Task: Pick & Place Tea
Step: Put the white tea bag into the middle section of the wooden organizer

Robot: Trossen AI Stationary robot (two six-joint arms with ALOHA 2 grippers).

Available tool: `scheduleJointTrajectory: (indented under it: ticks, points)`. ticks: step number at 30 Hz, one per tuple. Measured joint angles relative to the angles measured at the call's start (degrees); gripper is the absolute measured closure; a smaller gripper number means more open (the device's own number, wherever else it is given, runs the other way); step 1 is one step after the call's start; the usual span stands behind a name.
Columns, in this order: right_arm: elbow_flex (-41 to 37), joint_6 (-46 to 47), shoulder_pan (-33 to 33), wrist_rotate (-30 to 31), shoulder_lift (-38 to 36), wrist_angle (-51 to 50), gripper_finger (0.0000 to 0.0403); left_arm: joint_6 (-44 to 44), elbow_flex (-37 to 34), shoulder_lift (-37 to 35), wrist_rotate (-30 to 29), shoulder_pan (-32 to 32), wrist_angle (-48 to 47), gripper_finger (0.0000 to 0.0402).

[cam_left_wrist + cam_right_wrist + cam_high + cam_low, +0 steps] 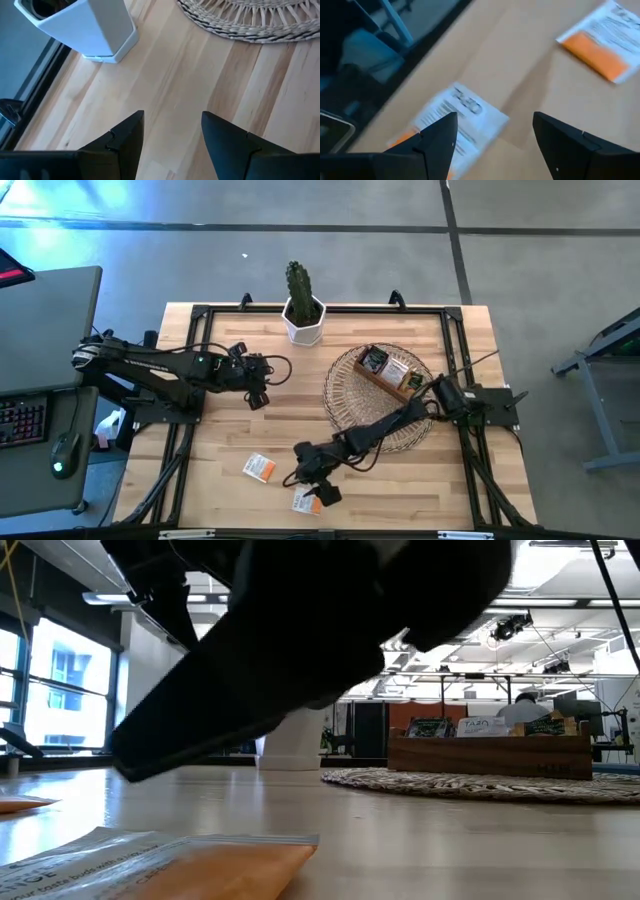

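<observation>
Pale wooden planks [220, 445] fill my overhead frame, two flat white-and-orange sachets [260, 468] lying low and centre. My right gripper [308, 476] hangs released beside them; my left gripper [258, 380], also unclenched, waits mid-left near the faceted white pot [303, 320].

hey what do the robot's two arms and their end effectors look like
Both arms are dark, nearly black, jointed, with black cables looping alongside. The left end effector and the right end effector each end in two flat, angular black fingers with stepped edges. No markings are legible.
</observation>
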Motion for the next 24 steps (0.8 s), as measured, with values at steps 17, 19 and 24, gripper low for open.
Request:
scheduleJointTrajectory:
  ticks: [17,19,24]
  points:
    - [0.5,-4.7,1.2,2.3,6.6,1.8,0.0185,-7.4,0.0,0.0,1.6,0.0,2.5,0.0207]
    - [0.6,-5.0,1.3,3.3,6.7,0.3,0.0217,-8.0,0.0,0.0,1.9,0.0,2.5,0.0207]
    - [0.3,-4.0,1.0,2.6,6.3,0.7,0.0319,-9.1,0.0,0.0,1.9,0.0,2.5,0.0207]
